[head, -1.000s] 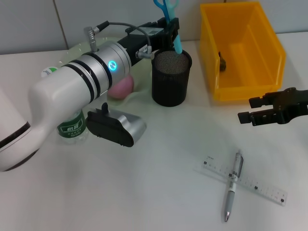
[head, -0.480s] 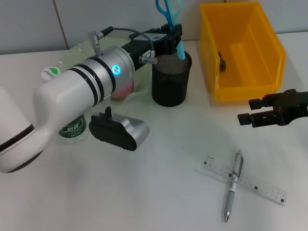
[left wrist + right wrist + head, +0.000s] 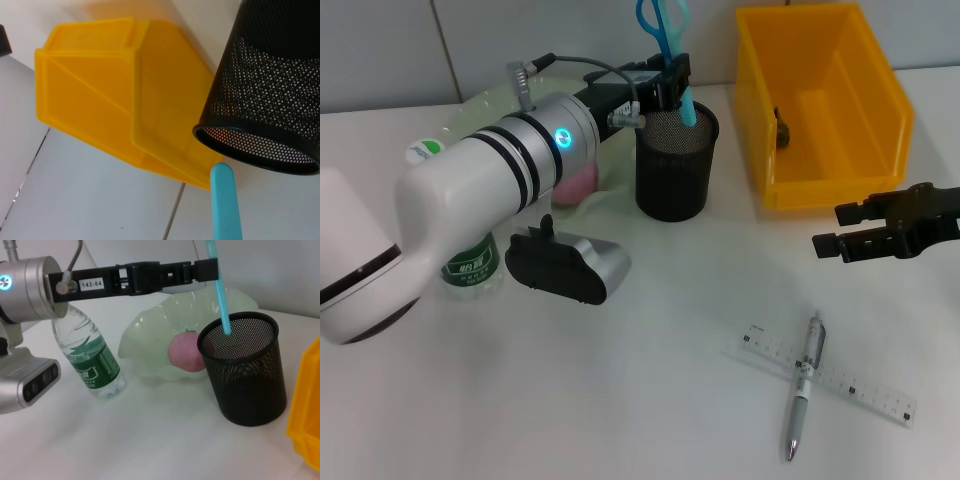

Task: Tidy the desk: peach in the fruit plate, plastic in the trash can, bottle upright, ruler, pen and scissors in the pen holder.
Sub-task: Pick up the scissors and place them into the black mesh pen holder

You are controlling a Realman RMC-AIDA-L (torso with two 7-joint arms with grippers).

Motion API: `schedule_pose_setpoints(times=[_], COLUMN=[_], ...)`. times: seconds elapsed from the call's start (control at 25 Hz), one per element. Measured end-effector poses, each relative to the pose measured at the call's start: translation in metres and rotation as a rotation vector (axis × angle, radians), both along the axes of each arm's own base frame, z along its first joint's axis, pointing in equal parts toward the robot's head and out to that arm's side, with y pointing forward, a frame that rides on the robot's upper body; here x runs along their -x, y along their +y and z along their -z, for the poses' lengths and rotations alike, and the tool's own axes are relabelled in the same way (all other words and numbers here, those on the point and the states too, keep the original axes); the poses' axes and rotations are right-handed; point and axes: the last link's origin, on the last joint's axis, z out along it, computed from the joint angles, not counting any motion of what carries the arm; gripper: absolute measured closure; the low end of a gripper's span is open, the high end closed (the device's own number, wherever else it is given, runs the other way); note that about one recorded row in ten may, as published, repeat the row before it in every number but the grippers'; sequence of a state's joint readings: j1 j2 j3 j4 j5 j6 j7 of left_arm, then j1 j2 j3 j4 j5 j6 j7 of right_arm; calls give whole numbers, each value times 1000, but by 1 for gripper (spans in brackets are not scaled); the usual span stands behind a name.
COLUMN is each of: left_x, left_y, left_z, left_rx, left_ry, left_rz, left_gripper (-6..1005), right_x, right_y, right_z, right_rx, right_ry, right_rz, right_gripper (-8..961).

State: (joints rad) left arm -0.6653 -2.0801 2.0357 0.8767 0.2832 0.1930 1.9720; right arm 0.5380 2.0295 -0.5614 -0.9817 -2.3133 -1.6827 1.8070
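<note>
Scissors (image 3: 667, 35), one pair with blue handles, hung blade-down over the single black mesh pen holder (image 3: 676, 165), the blade tip just above its rim, clenched between the fingers of the left gripper (image 3: 673, 78) near the tabletop's far edge. One pink peach (image 3: 187, 351) lay in the one pale green fruit plate (image 3: 150, 335), touching the holder's side on the robot's left. One water bottle (image 3: 90, 352) with a green label stood upright beside the plate, toward the tabletop's left edge. One yellow bin (image 3: 820, 100) sat close by on the holder's right, by the far right corner, with a small dark item inside that could not be made out. The right gripper (image 3: 830, 228) hovered in front of that bin near the right edge, its fingers spread and grasping nothing. Toward the tabletop's near edge, one pen (image 3: 804, 385) lay across one clear ruler (image 3: 860, 385), the two touching in a cross.
</note>
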Motion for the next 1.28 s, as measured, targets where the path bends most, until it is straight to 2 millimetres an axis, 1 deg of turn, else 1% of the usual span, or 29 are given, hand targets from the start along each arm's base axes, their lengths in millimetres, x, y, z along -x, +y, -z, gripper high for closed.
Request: schedule_pose_setpoints(times=[0.52, 0.96, 1.28], left_x=[1, 1, -2], left_y=[2, 4, 4], left_z=[0, 0, 0], left_rx=[-1, 9, 19], left_ry=[-2, -38, -69], left_rz=[-16, -45, -58], left_gripper=[760, 761, 716], right_x=[0, 0, 0], right_y=[0, 0, 0], right_z=[-1, 0, 0], right_rx=[1, 3, 1], right_ry=[-1, -2, 0], right_rz=[0, -2, 1], right_gripper=[284, 287, 289])
